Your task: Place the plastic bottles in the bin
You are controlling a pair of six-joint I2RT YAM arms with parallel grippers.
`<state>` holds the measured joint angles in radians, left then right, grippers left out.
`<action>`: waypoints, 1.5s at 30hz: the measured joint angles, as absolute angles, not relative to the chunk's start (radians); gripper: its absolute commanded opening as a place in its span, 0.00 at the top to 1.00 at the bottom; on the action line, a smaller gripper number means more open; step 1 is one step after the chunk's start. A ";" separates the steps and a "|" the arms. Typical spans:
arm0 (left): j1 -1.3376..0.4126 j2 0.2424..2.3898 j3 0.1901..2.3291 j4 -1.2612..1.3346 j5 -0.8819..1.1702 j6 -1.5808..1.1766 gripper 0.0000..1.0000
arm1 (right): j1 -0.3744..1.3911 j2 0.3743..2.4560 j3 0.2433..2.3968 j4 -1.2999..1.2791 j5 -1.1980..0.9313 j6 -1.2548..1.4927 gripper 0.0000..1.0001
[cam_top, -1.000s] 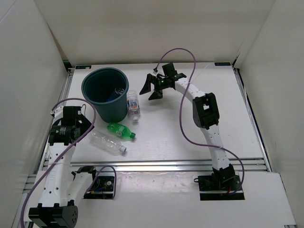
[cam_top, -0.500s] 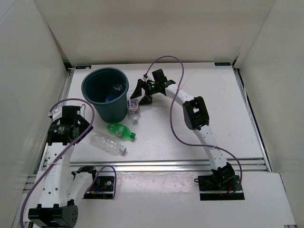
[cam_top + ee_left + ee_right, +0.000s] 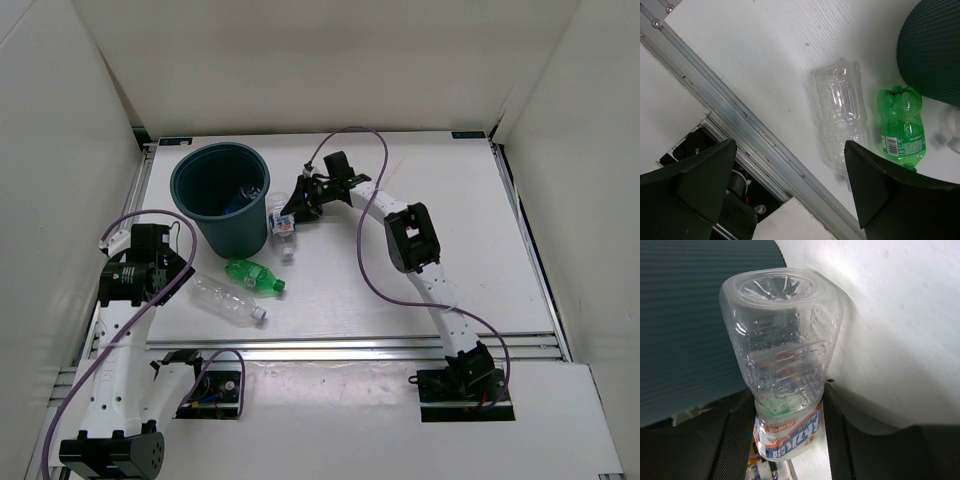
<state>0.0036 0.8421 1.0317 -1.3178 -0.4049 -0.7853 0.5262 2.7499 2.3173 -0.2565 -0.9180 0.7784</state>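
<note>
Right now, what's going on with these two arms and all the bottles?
The robot is putting plastic bottles into the dark green bin. The right arm's fingers are closed on a labelled bottle just beside the bin. The left arm's fingers are open, hovering over a clear unlabelled bottle and a green bottle, both lying on the table. A fourth bottle is already inside the bin.

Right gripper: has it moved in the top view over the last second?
Yes. The right gripper swung left toward the bin, reaching the labelled bottle beside it, now between its fingers.
</note>
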 measured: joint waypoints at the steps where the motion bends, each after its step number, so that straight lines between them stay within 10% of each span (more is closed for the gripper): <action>1: 0.004 0.842 1.032 -1.318 -0.405 -0.788 0.00 | 0.521 2.747 2.303 -0.249 -0.933 0.780 0.82; 17: 0.004 0.862 0.969 -1.180 -0.406 -0.808 0.00 | 0.320 2.342 2.211 -0.547 -0.751 0.574 0.91; 32: 0.004 0.942 0.930 -1.045 -0.322 -0.777 0.00 | 0.699 2.165 2.531 -0.194 -0.382 0.523 0.90; 36: 0.004 0.946 0.930 -1.044 -0.308 -0.761 0.00 | 0.707 2.227 2.525 -0.141 -0.343 0.524 0.77; 40: 0.004 0.945 0.930 -1.045 -0.302 -0.746 0.00 | 0.707 2.289 2.491 -0.122 -0.327 0.525 0.29; 45: 0.004 0.939 0.930 -1.045 -0.295 -0.737 0.00 | 0.717 2.312 2.443 -0.141 -0.336 0.509 0.00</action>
